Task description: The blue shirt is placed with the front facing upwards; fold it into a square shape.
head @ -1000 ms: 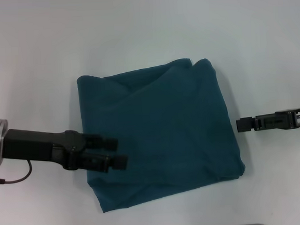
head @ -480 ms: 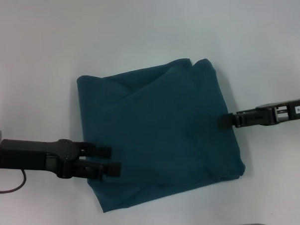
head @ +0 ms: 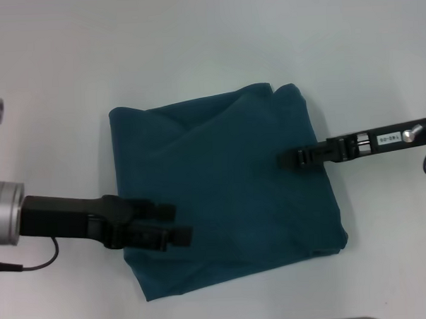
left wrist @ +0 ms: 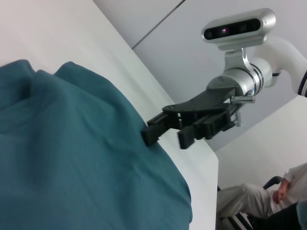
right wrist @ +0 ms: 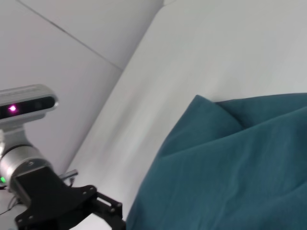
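The blue shirt (head: 225,191) is soft, light, layered cloth lying on the desk (head: 194,47); grip layered edges. The left gripper (head: 170,225) at 8 o'clock and the right gripper (head: 289,158) at 3 o'clock both show parted, empty jaws over its edges.

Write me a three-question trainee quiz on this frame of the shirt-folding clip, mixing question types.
1. True or false: the blue shirt lies spread out flat with its sleeves extended.
2. Which gripper is over the shirt's near left edge? A) left gripper B) right gripper
3. Fill in: the shirt rests on a ____ table.

Key:
1. False; it is already folded into a rough square.
2. A; the right gripper reaches in over the shirt's right side.
3. White.
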Controlling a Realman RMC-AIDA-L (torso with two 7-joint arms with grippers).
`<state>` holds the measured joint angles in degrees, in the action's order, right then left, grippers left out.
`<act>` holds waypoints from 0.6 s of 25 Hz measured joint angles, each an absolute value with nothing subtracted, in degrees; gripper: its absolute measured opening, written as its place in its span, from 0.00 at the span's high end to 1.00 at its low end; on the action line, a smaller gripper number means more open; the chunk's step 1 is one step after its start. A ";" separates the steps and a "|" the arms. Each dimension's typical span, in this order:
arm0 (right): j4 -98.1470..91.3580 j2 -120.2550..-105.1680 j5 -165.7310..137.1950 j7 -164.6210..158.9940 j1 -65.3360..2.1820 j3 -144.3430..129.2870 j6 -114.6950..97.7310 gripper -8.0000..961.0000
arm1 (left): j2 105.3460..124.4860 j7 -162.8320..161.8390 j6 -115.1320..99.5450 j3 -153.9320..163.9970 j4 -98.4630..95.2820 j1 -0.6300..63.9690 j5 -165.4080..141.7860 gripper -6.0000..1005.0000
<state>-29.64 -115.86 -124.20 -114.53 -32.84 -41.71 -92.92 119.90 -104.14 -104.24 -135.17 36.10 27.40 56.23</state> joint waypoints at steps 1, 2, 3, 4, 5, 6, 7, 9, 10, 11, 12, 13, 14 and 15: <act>-29.57 -116.01 -124.20 -114.57 -32.95 -41.98 -92.07 0.41 | 120.04 -104.15 -103.61 -134.93 36.03 27.51 56.21 0.08; -29.49 -116.20 -124.20 -114.61 -33.01 -42.37 -91.20 0.41 | 120.19 -104.20 -102.99 -134.69 35.98 27.60 56.20 0.08; -29.48 -116.36 -124.20 -114.64 -33.07 -42.68 -90.36 0.41 | 120.36 -104.32 -102.30 -134.38 35.92 27.61 56.19 0.08; -29.45 -116.55 -124.20 -114.68 -33.13 -43.02 -89.56 0.41 | 120.51 -104.40 -101.74 -134.05 35.80 27.62 56.19 0.08; -29.45 -116.69 -124.20 -114.70 -33.18 -43.21 -88.90 0.42 | 120.66 -104.50 -101.11 -133.73 35.63 27.62 56.19 0.08; -29.45 -116.88 -124.20 -114.72 -33.27 -43.36 -88.20 0.42 | 120.74 -104.56 -100.61 -133.46 35.36 27.67 56.17 0.08; -29.44 -117.05 -124.20 -114.72 -33.37 -43.47 -87.62 0.43 | 120.79 -104.61 -100.10 -133.18 35.04 27.74 56.17 0.08; -29.44 -117.26 -124.19 -114.76 -33.56 -43.52 -86.90 0.46 | 120.90 -104.67 -98.93 -132.58 34.27 27.88 56.16 0.08; -29.44 -117.32 -124.19 -114.79 -33.68 -43.52 -86.68 0.48 | 120.94 -104.68 -98.37 -132.18 33.83 27.94 56.16 0.08; -29.44 -117.35 -124.14 -114.81 -33.73 -43.52 -86.64 0.49 | 120.96 -104.68 -97.87 -131.84 33.47 28.01 56.16 0.08; -29.50 -117.36 -124.01 -114.80 -33.76 -43.49 -86.80 0.49 | 120.96 -104.69 -97.49 -131.42 33.22 28.09 56.16 0.08; -29.71 -117.36 -123.75 -114.65 -33.77 -43.33 -87.30 0.49 | 120.96 -104.69 -97.17 -131.03 33.03 28.18 56.16 0.08; -29.88 -117.36 -123.38 -114.46 -33.77 -43.19 -87.76 0.49 | 120.96 -104.69 -97.04 -130.63 32.95 28.27 56.16 0.09; -30.19 -117.32 -122.61 -114.09 -33.79 -42.93 -88.45 0.49 | 120.96 -104.70 -97.00 -130.37 32.92 28.31 56.16 0.09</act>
<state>-30.19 -117.32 -122.61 -114.09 -33.79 -42.93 -88.45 120.96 -104.70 -97.00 -130.37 32.92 28.31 56.16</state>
